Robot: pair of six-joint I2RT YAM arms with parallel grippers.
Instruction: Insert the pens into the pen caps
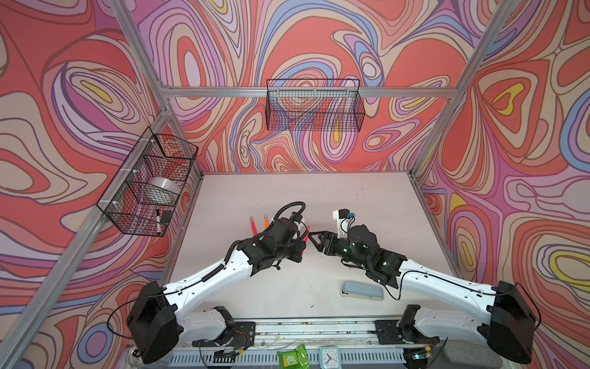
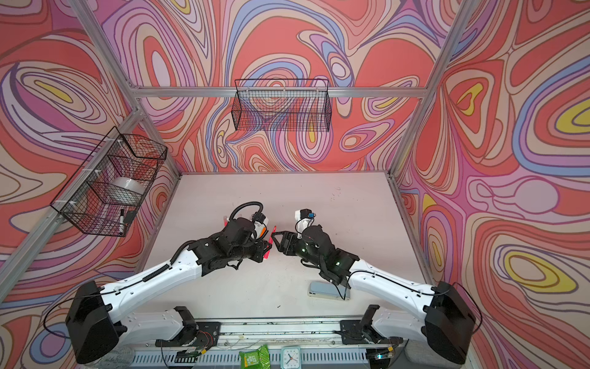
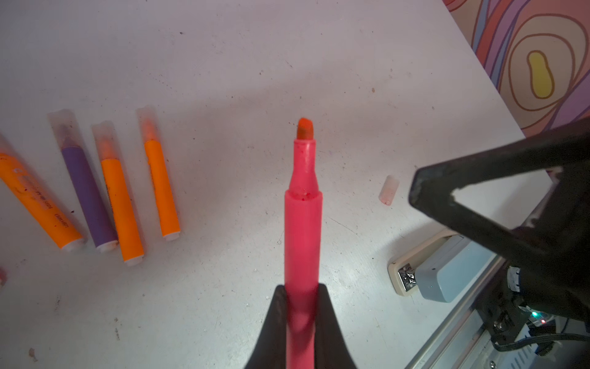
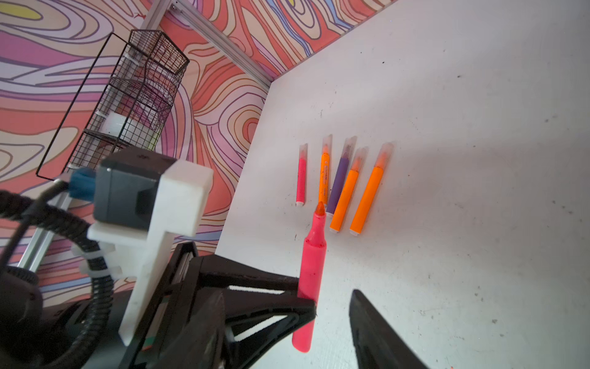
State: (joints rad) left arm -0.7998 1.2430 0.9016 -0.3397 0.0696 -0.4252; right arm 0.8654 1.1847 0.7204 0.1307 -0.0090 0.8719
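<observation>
**Two-arm pen-capping scene, read from left to right.**

- **Wire basket** (image 1: 147, 185): mounted on the left wall, above the table (image 1: 367, 198).
- **Capped pens** (image 4: 340, 182): 5 lie flat in a close row left of the table's centre, roughly midway between the front and back edges. In order they are 1 pink, 1 orange, 1 purple and 2 orange. Each tip sits under a translucent cap that points toward the back edge. In both top views the left arm covers most of the row.
- **Left gripper** (image 3: 301, 289): its jaws are clamped narrowly on the barrel of the pink pen (image 3: 303, 223), behind mid-length, so the rear end projects past the fingers. This pen is uncapped and held clear of the table near its centre. Its bare chisel tip points away from the front edge.
- **Right gripper** (image 1: 312, 240): its jaws stand apart and hold nothing. In both top views its fingertips sit just beside the pink pen. In the right wrist view the nearest finger (image 4: 367, 319) is close to the pen's rear end but not touching it.
- **Loose cap** (image 3: 389, 189): 1 pale translucent cylinder lies on its side on the table. It is apart from both grippers and nearer the stapler than the row.
- **Stapler** (image 1: 362, 290): grey-blue, lying flat near the front edge, right of centre.
</observation>
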